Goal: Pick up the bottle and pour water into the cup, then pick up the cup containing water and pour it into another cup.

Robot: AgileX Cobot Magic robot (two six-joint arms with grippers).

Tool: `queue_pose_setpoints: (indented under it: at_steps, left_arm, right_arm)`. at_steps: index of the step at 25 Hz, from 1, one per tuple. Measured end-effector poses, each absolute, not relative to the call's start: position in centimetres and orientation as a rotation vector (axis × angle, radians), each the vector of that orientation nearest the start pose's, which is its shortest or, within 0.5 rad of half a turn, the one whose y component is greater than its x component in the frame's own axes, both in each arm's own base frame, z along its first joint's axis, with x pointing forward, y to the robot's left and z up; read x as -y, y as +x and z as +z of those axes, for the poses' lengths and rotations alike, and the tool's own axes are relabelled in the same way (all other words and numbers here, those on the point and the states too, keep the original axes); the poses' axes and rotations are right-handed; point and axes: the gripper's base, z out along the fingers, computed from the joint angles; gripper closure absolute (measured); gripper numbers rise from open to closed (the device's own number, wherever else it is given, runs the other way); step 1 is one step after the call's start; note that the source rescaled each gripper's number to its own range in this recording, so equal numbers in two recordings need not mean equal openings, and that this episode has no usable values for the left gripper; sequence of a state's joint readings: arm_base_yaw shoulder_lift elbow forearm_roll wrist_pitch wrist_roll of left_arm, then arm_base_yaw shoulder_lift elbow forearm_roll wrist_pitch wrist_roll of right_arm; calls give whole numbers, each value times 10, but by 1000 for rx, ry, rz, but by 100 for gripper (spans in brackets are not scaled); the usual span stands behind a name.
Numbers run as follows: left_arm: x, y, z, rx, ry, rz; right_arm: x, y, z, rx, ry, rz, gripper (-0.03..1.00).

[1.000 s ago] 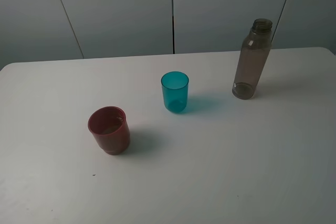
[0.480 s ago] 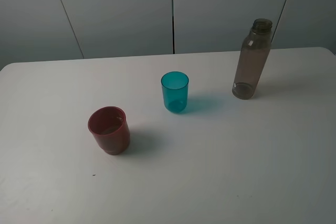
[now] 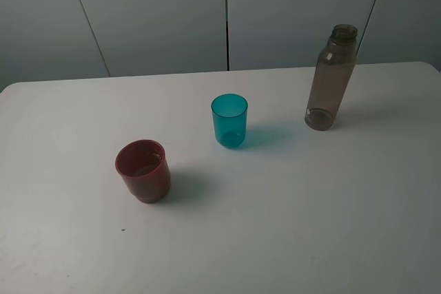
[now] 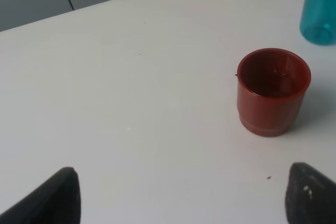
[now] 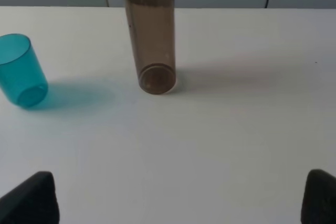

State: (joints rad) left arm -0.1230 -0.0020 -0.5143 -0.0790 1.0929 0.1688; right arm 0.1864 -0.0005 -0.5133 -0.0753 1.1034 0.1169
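Note:
The tall smoky grey-brown bottle [image 3: 331,79] stands upright at the back right of the white table [image 3: 310,204]. The teal-blue cup [image 3: 229,120] stands upright near the middle. The squat dull-red cup [image 3: 143,171], the other cup, stands front left. Neither gripper shows in the high view. In the left wrist view my left gripper [image 4: 181,195] is open, well short of the red cup [image 4: 273,92], with the teal cup [image 4: 320,9] beyond. In the right wrist view my right gripper [image 5: 178,198] is open, facing the bottle [image 5: 150,35] from a distance, with the teal cup [image 5: 21,70] off to one side.
Grey wall panels [image 3: 227,15] rise behind the table's far edge. Nothing else stands on the white tabletop besides the three vessels.

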Motion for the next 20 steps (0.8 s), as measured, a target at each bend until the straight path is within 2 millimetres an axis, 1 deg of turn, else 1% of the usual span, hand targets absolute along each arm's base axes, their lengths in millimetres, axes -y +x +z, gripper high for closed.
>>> queue_pose_setpoints:
  at_steps: [8,20]
  left_arm:
    - [5,-9,279,-2035,305,-66]
    - [5,-9,279,-2035,305,-66]
  right_arm:
    - [6,-9,278,-2065,155,-52,-3]
    - [6,-9,278,-2063,177,-65,-3]
